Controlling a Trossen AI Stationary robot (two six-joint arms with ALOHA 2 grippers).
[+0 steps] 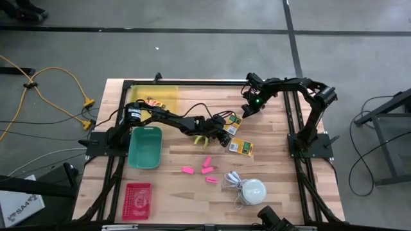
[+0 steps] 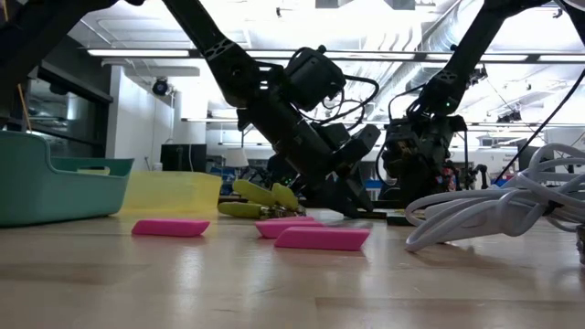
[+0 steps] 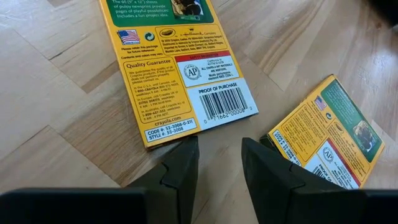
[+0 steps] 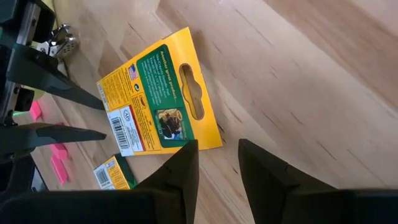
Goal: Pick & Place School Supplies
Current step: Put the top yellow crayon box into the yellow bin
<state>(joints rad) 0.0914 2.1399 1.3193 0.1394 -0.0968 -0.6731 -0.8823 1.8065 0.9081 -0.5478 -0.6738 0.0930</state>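
At the left of the worktop (image 1: 270, 167) stand a red basket (image 1: 137, 199), a teal bin (image 1: 145, 147) and, farther, a yellow bin (image 1: 156, 96). They are probably the places for the supplies.

The left gripper (image 1: 226, 131) reaches to the middle and hovers low over two yellow-and-green boxes (image 3: 177, 68). Its fingers (image 3: 267, 174) are released, with a gap between them, and they grasp nothing. The edge of the nearest box lies just in front of the fingertips. I judge the step is to pick this box. As the box lies flat, the fingers should come down over one edge, and close only when that edge is between them. The green-handled metal tool lies just beside this arm, and the second box (image 3: 333, 140) is near, so both may be pushed.

The pink erasers (image 1: 206, 165) lie nearer, apart from the boxes.

The right gripper (image 1: 247, 109) hovers over the far box (image 4: 161, 99). Its fingers (image 4: 261, 171) are also parted and empty. The two grippers are near each other and could collide.

A white dome with cord (image 1: 249, 189) rests near right.
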